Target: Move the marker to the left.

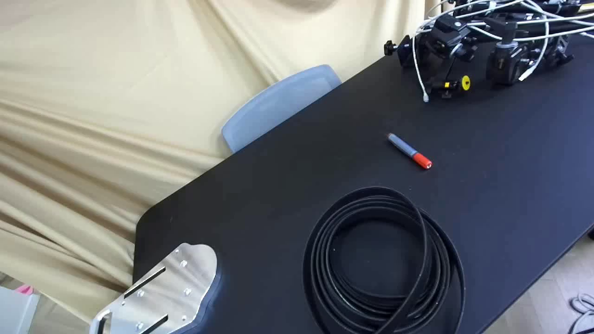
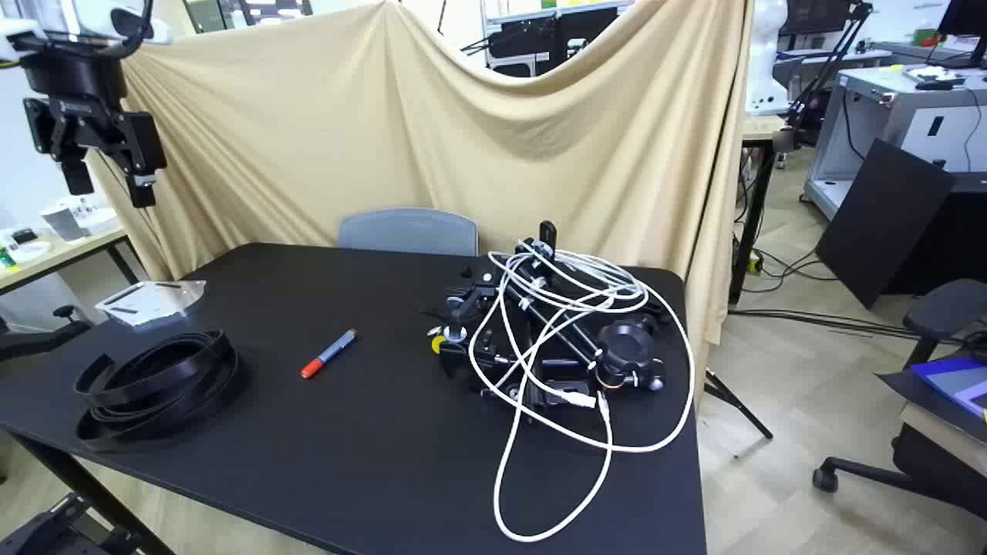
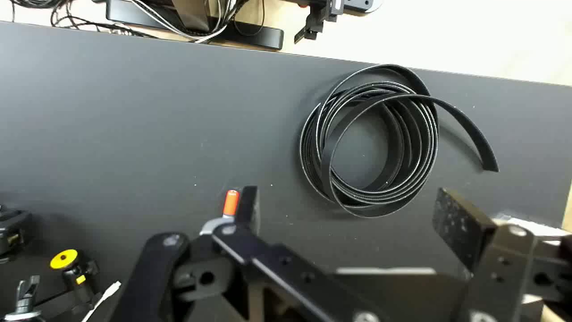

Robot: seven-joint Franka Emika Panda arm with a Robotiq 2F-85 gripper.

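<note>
The marker, with a blue-grey body and a red cap, lies flat on the black table in both exterior views [image 1: 409,151] [image 2: 329,354]. In the wrist view only the red cap end of the marker [image 3: 230,202] shows, beside the left finger; its body is hidden behind that finger. My gripper [image 2: 109,185] is high above the table's left end in an exterior view, well apart from the marker. In the wrist view the gripper [image 3: 353,217] has its fingers wide apart with nothing between them. It is out of sight in an exterior view.
A black coiled cable [image 1: 320,260] lies near the marker, also in the wrist view [image 3: 313,147]. A silver metal plate [image 2: 150,301] lies at the table's end. Black clamp gear [image 1: 506,60] with white cables [image 2: 503,470] stands beyond the marker. A grey chair back [image 2: 409,231] adjoins the table.
</note>
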